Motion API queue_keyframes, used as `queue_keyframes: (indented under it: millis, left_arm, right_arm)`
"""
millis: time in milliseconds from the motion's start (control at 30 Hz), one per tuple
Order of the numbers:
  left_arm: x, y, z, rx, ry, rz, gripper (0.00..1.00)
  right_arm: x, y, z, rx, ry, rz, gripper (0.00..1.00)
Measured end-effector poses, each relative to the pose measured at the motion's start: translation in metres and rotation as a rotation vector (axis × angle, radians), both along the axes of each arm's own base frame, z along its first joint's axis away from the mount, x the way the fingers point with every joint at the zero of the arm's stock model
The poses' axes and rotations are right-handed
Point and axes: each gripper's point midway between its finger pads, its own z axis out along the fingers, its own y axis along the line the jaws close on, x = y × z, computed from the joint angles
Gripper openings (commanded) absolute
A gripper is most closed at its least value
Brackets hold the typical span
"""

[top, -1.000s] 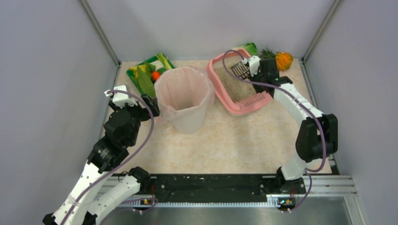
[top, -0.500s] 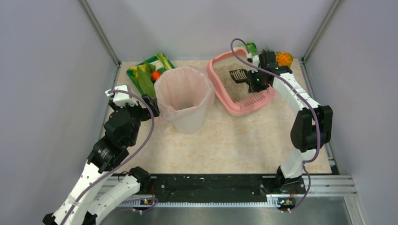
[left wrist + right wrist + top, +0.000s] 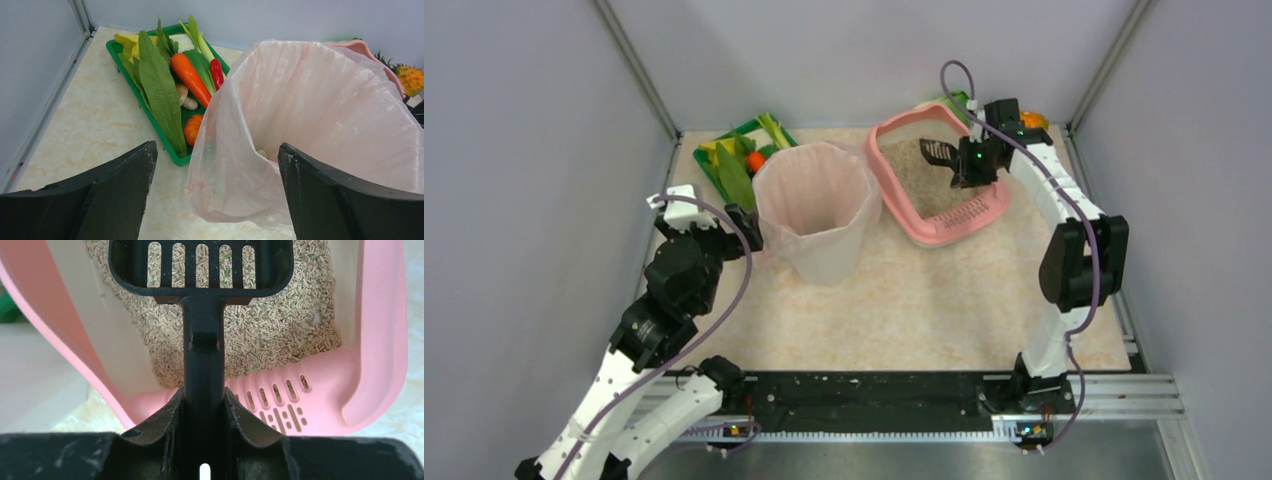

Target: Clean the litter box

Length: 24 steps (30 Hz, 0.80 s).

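Litter box (image 3: 380, 315), pink with a raised rim, sits on the table (image 3: 924, 300) beyond the bin (image 3: 824, 250) and to the bin's right, close beside it.

Nearest the arm bases, the left gripper (image 3: 216, 152) hangs just left of the bin, on its near side. Its fingers (image 3: 125, 170) are spread wide and hold nothing. They face the bin's pale pink liner.

Beyond the bin on its left lies a green vegetable tray (image 3: 176, 159). A carrot (image 3: 189, 80) lies among long leaves in it.

Past the bin's right side, the litter box's slotted lip forms the nearer end. Grey-beige litter (image 3: 280, 325) fills the tray behind the lip.

The right gripper (image 3: 202, 410) is over the litter box, farther right of the bin. Its fingers are clamped on the black handle of a slotted scoop (image 3: 202, 340). The scoop's head is over the litter, but whether it touches the grains cannot be told.

A toy pineapple (image 3: 411, 80) lies farthest from the bin, behind the litter box.
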Motion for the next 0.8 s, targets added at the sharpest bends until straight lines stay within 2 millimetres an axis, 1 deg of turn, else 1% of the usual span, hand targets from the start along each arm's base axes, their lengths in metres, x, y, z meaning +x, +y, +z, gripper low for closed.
queue_keyframes:
  millis: [67, 233, 300, 467, 567, 800]
  left_arm:
    - [-0.001, 0.000, 0.000, -0.002, -0.003, 0.000, 0.95]
    - [-0.004, 0.003, 0.003, -0.009, -0.015, 0.002, 0.95]
    - [-0.005, 0.004, 0.004, -0.011, -0.018, 0.005, 0.95]
    - [-0.005, 0.005, 0.004, -0.010, -0.019, 0.008, 0.95]
    - [-0.005, 0.005, 0.004, -0.007, -0.020, 0.010, 0.95]
    - [-0.004, 0.009, 0.004, 0.000, -0.021, 0.031, 0.95]
  right_arm:
    - [0.007, 0.002, -0.003, 0.015, 0.015, -0.024, 0.00]
    - [0.006, 0.006, -0.025, 0.039, 0.118, -0.069, 0.00]
    - [0.007, 0.010, -0.031, 0.055, 0.157, -0.079, 0.00]
    - [0.020, 0.016, -0.043, 0.076, 0.199, -0.100, 0.00]
    - [0.028, 0.015, -0.051, 0.064, 0.216, -0.126, 0.00]
    - [0.058, 0.010, -0.065, 0.021, 0.196, -0.156, 0.00]
